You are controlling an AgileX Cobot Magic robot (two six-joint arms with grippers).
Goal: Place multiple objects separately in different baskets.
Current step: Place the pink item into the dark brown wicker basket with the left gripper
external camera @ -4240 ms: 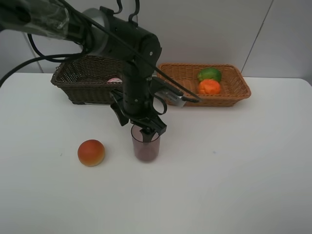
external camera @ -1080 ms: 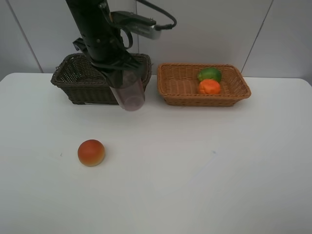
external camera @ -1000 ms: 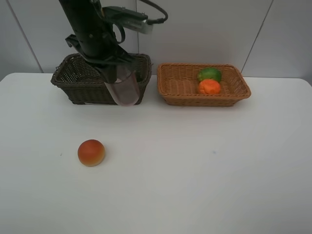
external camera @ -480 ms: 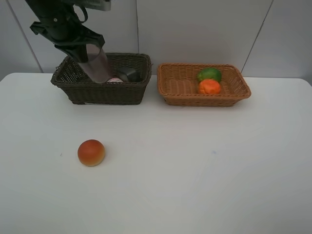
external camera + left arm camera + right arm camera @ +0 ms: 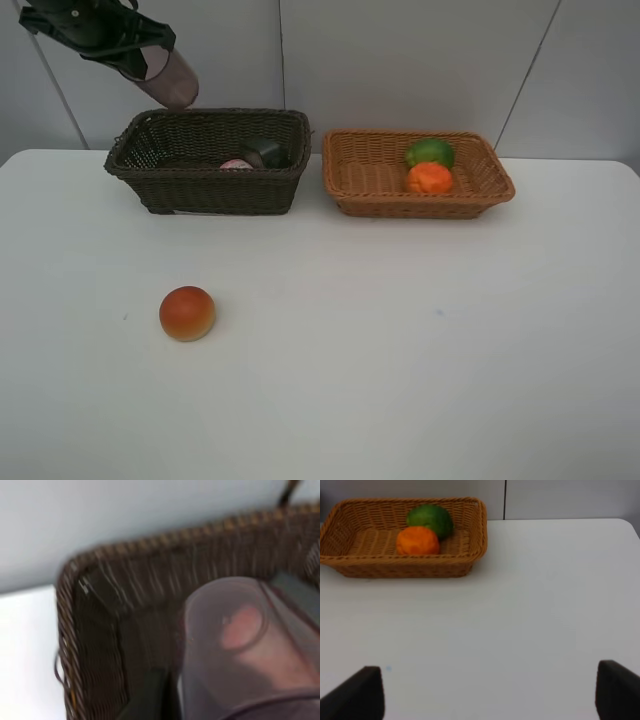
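My left gripper point(image 5: 135, 55) is shut on the translucent purple cup point(image 5: 168, 78) and holds it tilted, high above the back left corner of the dark brown basket point(image 5: 205, 190). In the left wrist view the cup point(image 5: 240, 650) hangs over the basket's inside point(image 5: 100, 625). The pink bottle point(image 5: 235, 164) and the dark pump bottle point(image 5: 268, 152) lie in that basket. The light tan basket point(image 5: 420, 208) holds the green fruit point(image 5: 430, 152) and the tangerine point(image 5: 431, 178). The red-orange fruit point(image 5: 187, 313) lies on the table at the front left. My right gripper point(image 5: 487, 700) is open over bare table.
The white table point(image 5: 400, 350) runs to a grey wall right behind both baskets. The two baskets stand side by side at the back with a narrow gap between them. The right arm does not show in the high view.
My left gripper has lifted the purple cup from the table, carried it left past the dark basket's front, and now holds it higher above the basket's back left corner.
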